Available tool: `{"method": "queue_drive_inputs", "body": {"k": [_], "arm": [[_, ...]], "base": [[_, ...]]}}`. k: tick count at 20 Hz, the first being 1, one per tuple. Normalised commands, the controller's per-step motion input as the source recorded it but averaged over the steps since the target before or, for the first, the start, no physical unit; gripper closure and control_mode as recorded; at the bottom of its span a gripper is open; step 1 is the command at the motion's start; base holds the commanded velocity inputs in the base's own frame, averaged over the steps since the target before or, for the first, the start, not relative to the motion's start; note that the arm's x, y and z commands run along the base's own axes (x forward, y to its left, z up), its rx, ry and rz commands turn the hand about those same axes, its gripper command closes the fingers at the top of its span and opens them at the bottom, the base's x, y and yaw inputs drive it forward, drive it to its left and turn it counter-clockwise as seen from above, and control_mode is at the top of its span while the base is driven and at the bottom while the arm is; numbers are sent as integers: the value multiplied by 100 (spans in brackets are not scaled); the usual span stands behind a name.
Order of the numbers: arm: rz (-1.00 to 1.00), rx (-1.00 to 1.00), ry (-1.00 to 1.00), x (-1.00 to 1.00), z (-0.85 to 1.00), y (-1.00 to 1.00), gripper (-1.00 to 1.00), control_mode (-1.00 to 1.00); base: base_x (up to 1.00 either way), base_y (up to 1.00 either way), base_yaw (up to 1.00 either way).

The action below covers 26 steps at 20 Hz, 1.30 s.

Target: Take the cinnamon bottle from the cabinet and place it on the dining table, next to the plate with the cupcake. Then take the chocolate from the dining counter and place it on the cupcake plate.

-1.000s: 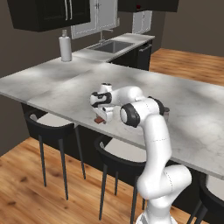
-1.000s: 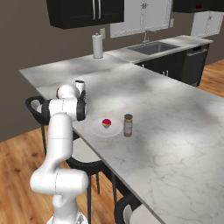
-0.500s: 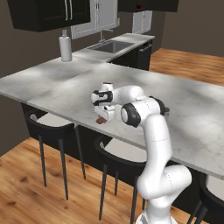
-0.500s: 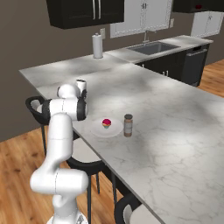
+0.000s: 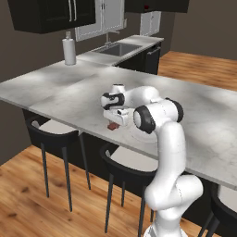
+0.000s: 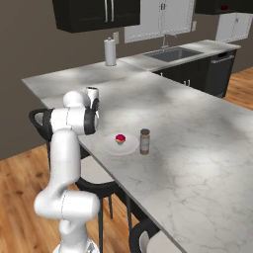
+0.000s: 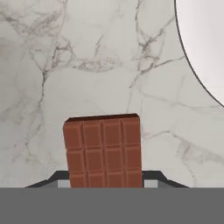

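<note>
- The marbled dining counter (image 6: 197, 148) is carrying everything, cinnamon bottle (image 6: 145, 142) already parked just beside the cupcake (image 6: 120, 139).
- The plate (image 7: 205, 48) is sitting near the chocolate (image 7: 103, 151).
- The gripper (image 5: 116, 121) is pinching that bar at the counter's near edge, so I'd keep it lifted while swinging over the plate.

Dark stools (image 5: 53, 132), sink (image 6: 171, 53), white paper towel roll

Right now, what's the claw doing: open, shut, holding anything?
Claw: shut on the chocolate, low over the dining counter.
</note>
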Motion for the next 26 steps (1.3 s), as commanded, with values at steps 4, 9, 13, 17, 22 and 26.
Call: {"method": "queue_drive_inputs", "body": {"k": [4,9,13,17,22,26], "arm": [[27,0,-19,-52,18,-39,100,-100],[36,0,-19,-49,9,-51,100,-100],[51,0,-15,-33,0,-50,100,-100],[56,0,-14,-20,0,-41,100,-100],[52,0,-5,-12,0,-33,100,-100],[47,0,0,0,2,-19,100,-100]], "base": [[0,0,0],[0,0,0],[0,0,0],[0,0,0],[0,0,0],[0,0,0]]}}
